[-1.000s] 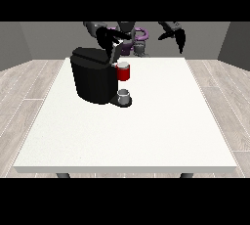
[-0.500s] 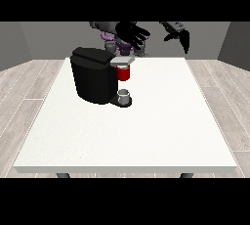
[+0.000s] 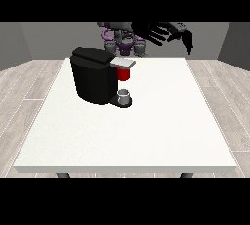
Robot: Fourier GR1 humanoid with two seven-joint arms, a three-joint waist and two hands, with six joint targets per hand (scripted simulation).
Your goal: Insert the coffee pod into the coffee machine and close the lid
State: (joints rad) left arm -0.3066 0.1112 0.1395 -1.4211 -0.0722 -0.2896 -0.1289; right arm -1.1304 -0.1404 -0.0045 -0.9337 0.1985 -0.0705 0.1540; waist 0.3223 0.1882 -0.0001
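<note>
Machine (image 3: pixel 95 75), one; hands, seemingly two.

A plain room: grey walls (image 3: pixel 19 43), pale wood-plank floor (image 3: pixel 29 87), one white table (image 3: pixel 146 136).

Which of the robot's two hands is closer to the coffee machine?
The hand at the view's left, raised just up and right of the coffee machine. The hand at the view's right hangs farther out, beyond the first one.

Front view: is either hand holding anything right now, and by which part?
Nothing held that shows. Both hands hang above the table's far edge, apart from the coffee machine.
</note>
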